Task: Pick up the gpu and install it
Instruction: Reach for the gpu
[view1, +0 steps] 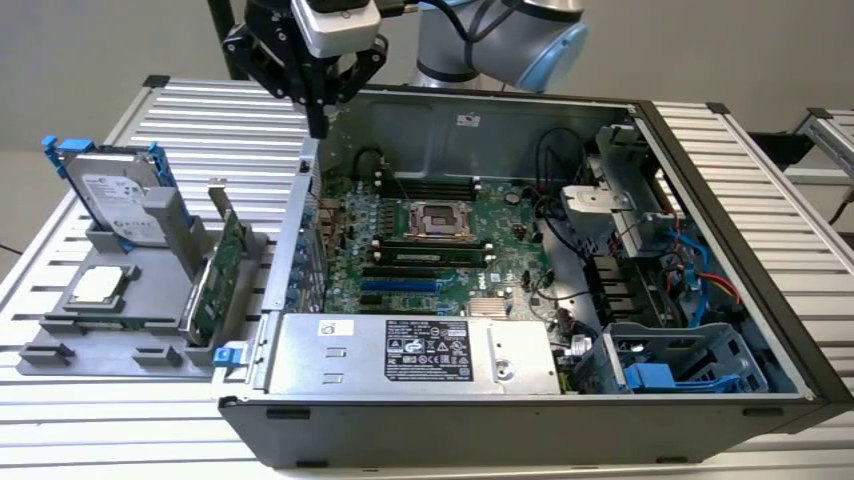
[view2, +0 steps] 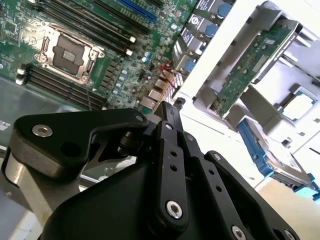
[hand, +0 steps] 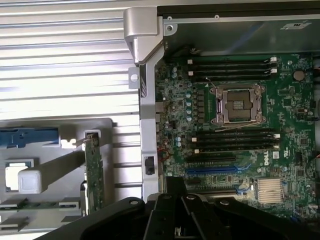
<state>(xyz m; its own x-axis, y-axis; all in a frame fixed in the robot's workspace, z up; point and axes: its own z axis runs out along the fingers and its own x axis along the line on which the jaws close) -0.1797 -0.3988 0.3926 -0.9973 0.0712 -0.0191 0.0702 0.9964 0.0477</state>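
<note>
One gpu (view1: 218, 280) stands on edge in one grey holder (view1: 147, 300), just outside the case (view1: 534, 430) on the exterior view's left. Its green board face shows in both wrist views (view2: 247, 65) (hand: 93, 175), and nothing grips it. The same holder carries one hard drive (view1: 118, 195) in a blue frame, upright and farther out from the case than the gpu. It also carries one square processor chip (view1: 100, 285) lying flat, likewise farther from the case than the gpu. One case lies open on the ribbed metal bench (view1: 747, 150). Inside the case is one green motherboard (view1: 441, 240) with one empty processor socket (hand: 237, 102) and two banks of memory slots, one on either side of the socket. There is one blue expansion slot (hand: 215, 170) on the motherboard, and one silver power supply (view1: 414, 350) sits along the case's near wall. One tool (view1: 318, 128) hangs above the case wall that faces the holder, towards the case's far corner. Its two fingers are drawn together into a single narrow tip, clenched on nothing. In the second wrist view the tip (view2: 167, 107) points at the edge of the motherboard by that wall, and in the first wrist view the tool (hand: 176, 187) sits over the same wall. The tool is well apart from the gpu.
</note>
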